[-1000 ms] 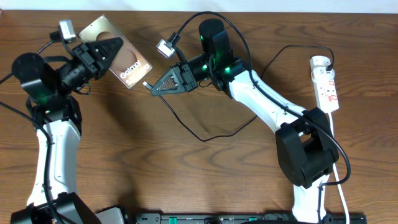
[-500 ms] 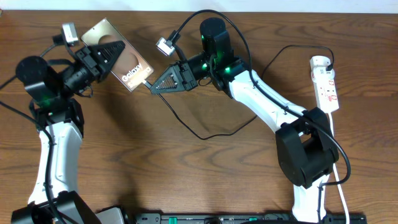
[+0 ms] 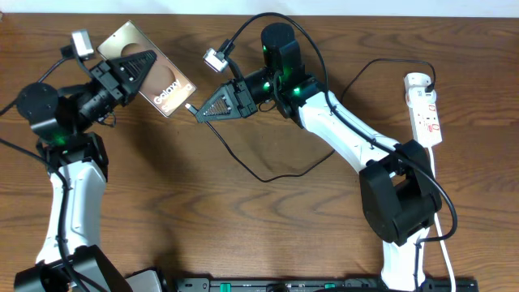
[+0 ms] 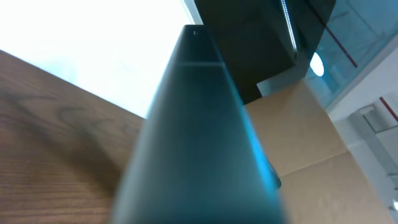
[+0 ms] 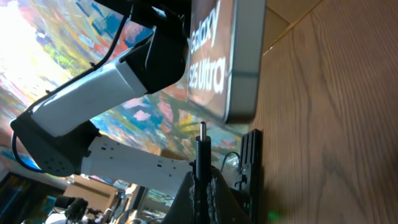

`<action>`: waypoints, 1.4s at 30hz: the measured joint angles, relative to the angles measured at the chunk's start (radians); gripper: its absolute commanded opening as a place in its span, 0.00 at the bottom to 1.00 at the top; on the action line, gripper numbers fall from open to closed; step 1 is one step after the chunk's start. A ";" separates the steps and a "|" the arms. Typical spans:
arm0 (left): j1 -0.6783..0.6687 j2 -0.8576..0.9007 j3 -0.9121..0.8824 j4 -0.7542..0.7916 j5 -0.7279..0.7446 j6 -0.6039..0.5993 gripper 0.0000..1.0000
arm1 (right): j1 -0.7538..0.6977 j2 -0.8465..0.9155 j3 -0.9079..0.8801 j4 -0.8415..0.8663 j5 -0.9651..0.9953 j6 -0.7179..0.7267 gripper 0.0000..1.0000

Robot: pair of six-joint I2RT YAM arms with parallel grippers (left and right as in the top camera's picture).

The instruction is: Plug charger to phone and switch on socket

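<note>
The right gripper (image 3: 199, 113) is closed tight on the connector end of the long thin black charger cable (image 3: 243, 166). Its small metal tip (image 5: 202, 134) pokes out just short of the phone's bottom edge, near but not in. That phone, a flat bronze-brown slab with white Galaxy lettering (image 3: 170, 89), is clamped in the left gripper (image 3: 144, 63) across its upper half, and it looks tilted and lifted off the brown wood-grain table (image 3: 162, 186). From the left wrist we get a dark, blurred edge in the middle of the view. The phone is rigid, smooth and glossy, so we reckon it could slip or twist in the grip if the tip pushes off-axis; a hold across the long sides should resist best. The cable is limp and thin, so pinching right behind the tip, as here, is the sensible hold. The tip itself looks slender enough to bend if it goes in crooked. The white elongated power strip with red markings (image 3: 426, 109) lies well apart from the phone, beyond the right arm, and the cable loops away toward it.
</note>
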 measured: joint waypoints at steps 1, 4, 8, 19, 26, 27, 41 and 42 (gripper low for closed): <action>0.003 0.000 0.000 0.000 0.003 -0.006 0.07 | 0.000 0.000 0.000 0.000 0.000 0.002 0.01; 0.007 0.000 0.000 0.001 0.011 -0.020 0.07 | 0.000 0.000 0.000 0.000 0.000 0.006 0.01; 0.007 0.000 0.000 0.001 0.015 -0.024 0.07 | 0.000 0.000 0.000 0.000 0.001 0.006 0.01; 0.007 0.000 0.000 0.002 0.018 -0.025 0.07 | 0.000 0.000 0.000 0.000 0.007 0.006 0.01; 0.007 0.000 0.000 0.001 0.021 -0.025 0.07 | 0.000 0.000 0.000 0.000 0.008 0.006 0.01; 0.007 0.000 0.000 0.001 0.021 -0.025 0.07 | 0.000 0.000 0.000 0.000 0.008 0.006 0.01; -0.006 0.000 0.000 0.002 0.021 -0.025 0.07 | 0.000 0.000 0.000 0.000 0.009 0.006 0.01; -0.006 0.000 0.000 0.002 0.021 -0.025 0.07 | 0.000 0.000 0.000 0.000 0.009 0.006 0.01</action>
